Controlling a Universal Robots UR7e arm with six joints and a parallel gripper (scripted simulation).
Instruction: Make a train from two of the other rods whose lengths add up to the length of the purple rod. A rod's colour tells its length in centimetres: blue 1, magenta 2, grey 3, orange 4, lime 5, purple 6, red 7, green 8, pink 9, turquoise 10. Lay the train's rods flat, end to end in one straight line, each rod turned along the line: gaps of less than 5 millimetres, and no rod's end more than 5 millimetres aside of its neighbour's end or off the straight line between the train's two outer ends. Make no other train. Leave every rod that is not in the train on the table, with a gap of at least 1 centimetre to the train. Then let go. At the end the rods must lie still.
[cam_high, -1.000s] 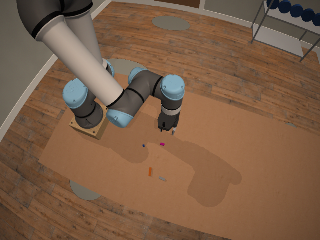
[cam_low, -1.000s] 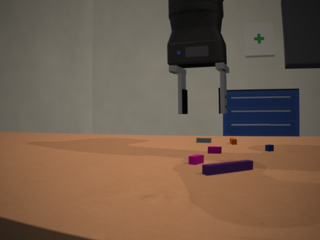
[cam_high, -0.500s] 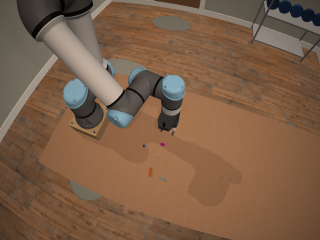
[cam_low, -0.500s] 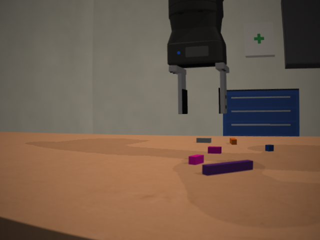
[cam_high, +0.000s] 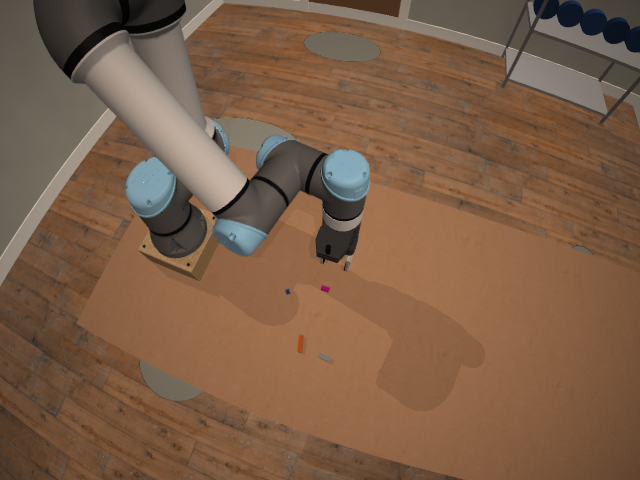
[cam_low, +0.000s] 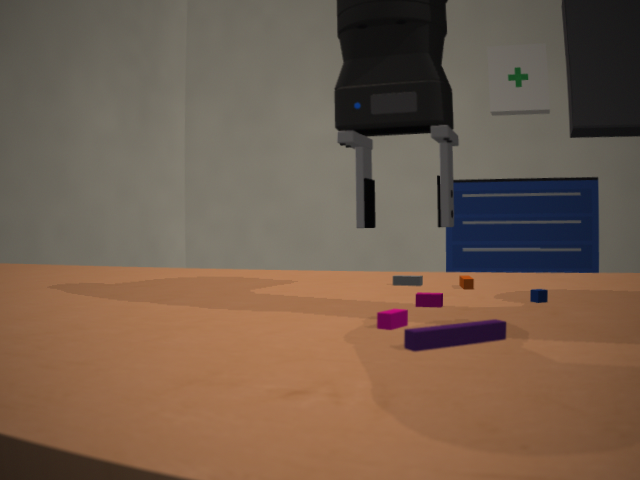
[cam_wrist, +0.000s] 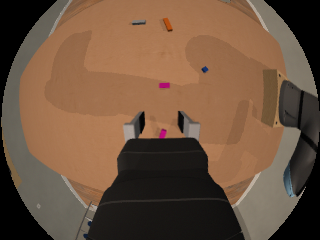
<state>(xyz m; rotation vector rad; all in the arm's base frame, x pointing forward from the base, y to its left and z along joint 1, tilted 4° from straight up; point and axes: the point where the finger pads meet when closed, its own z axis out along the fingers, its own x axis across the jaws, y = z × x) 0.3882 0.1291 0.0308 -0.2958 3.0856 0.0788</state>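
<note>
tool (cam_low: 404, 224) points straight down, fingers (cam_low: 364, 191) spread wide, holding nothing.

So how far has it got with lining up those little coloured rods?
Nothing looks done yet: no two rods touch end to end. The purple rod, two magenta rods, the orange rod, grey rod and blue rod all lie apart. The pincer hangs open and empty above the nearer magenta rod. Left: lay orange and a magenta in line.

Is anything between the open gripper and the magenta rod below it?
Nothing visible. The gripper hangs open and empty above the near magenta rod, with only air between them. The purple rod lies just beside it, apart.
</note>
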